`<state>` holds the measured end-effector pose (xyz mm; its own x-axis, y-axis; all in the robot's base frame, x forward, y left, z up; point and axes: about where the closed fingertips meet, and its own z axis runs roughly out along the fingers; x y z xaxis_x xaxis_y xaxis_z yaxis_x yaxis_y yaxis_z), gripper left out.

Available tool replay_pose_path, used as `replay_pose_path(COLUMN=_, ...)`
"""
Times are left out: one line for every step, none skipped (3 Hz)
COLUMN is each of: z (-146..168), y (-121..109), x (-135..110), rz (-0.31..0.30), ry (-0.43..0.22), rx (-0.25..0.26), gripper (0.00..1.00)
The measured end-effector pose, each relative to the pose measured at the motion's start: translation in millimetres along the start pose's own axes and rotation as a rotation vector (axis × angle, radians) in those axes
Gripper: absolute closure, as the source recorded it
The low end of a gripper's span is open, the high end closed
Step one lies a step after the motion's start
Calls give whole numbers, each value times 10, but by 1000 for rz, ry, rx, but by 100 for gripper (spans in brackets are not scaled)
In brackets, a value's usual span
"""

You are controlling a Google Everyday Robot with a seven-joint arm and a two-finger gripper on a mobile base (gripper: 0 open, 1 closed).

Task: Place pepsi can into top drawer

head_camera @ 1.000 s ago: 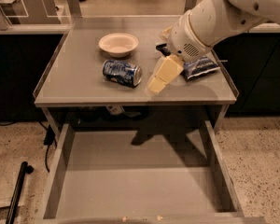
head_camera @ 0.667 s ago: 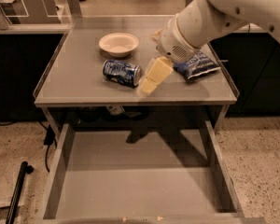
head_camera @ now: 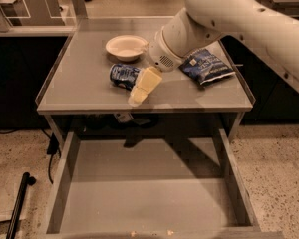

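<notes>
Camera view looks down on a grey table [head_camera: 84, 91] w/ the top drawer [head_camera: 139, 203] pulled out underneath it, toward the cam. Pepsi can [head_camera: 122, 76] is lying on its side on the tabletop, roughly mid-table, just in front of a cream bowl [head_camera: 125, 46], so not in the drawer. It's dark blue w/ white markings, but tbh I can't read any lettering on it, no logo I could swear to. Same w/ the chip bag [head_camera: 207, 66] over on the right side of the table: dark blue, whitish print, text too small to make out. Gripper [head_camera: 138, 94] is the cream-coloured bit at the end of the big white arm [head_camera: 229, 14]. It's angled down and to the left over the front part of the table, right at the can's right end, and it covers that end from this angle. Can't tell if it's touching the can or just in front of it. It's open, though it reads as one pale block. Drawer has a flat grey bottom and low side walls, w/ shadow across the back part; its front edge is cut off at the bottom of the frame. Arm runs out of frame top right. Black pole [head_camera: 19, 203] on the speckled floor at left, lower end cut off.
</notes>
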<state>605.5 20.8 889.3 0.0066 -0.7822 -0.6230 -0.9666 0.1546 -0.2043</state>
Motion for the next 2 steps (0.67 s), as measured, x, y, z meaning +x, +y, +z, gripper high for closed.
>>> replay_pose_path(z=255, y=-54, x=-45, rz=0, ry=-5, rx=-25, gripper=0)
replay_pose_path(z=512, y=-97, x=13, rz=12, ry=6, rx=-38, gripper=0)
